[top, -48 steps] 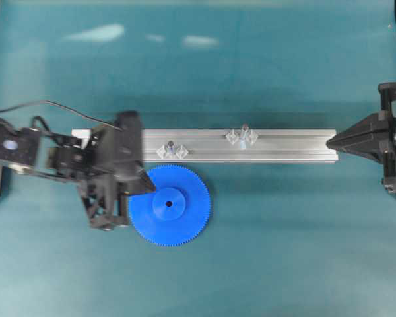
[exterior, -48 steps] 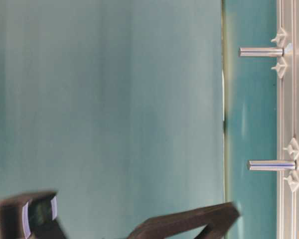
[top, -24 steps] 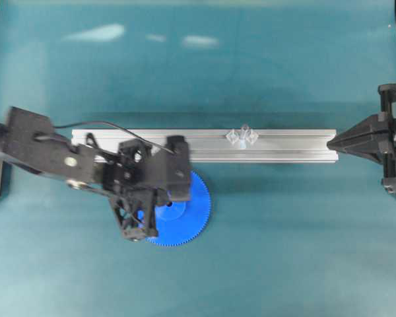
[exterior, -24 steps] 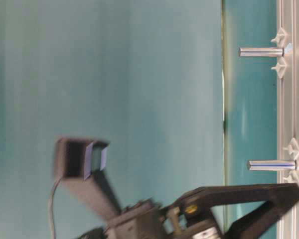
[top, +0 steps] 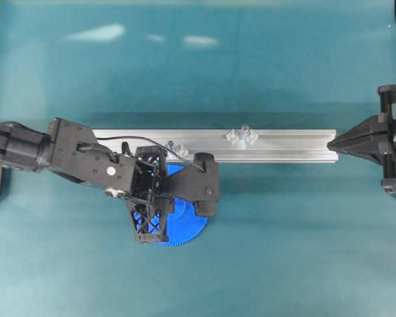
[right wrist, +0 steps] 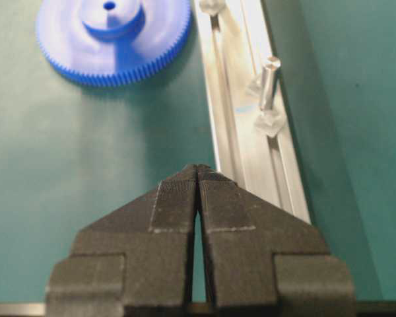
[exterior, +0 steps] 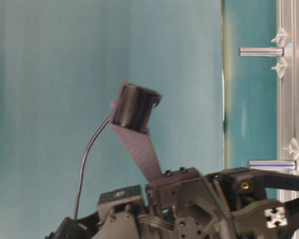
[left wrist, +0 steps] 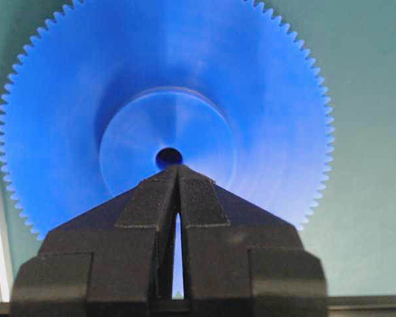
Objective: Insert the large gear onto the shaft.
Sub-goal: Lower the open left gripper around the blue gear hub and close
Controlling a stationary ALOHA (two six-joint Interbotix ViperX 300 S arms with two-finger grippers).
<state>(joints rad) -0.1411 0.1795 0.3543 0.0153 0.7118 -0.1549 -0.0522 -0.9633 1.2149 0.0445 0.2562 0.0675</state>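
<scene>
The large gear (left wrist: 251, 86), a bright-blue toothed disc, lies flat on the teal table. It fills the left wrist view, and its edge peeks out under the left arm in the overhead view (top: 188, 228). My left gripper (left wrist: 178, 169) is shut and empty, its tips hovering over the raised hub just beside the centre hole (left wrist: 168, 157). The shaft (top: 242, 135) stands upright between two clear tabs on the aluminium rail (top: 290, 145); it also shows in the right wrist view (right wrist: 268, 82). My right gripper (top: 332, 141) is shut and empty at the rail's right end.
A second, similar pin (top: 177, 149) stands on the rail next to the left arm (top: 92, 162). In the table-level view the left arm's wrist and camera (exterior: 137, 107) rise beside that pin (exterior: 271, 164). The rail's far side is bare table.
My left arm has swung right and now covers most of the gear and the rail's left part. Its jaws stay shut. The gear, the shaft and my right arm have not moved.
</scene>
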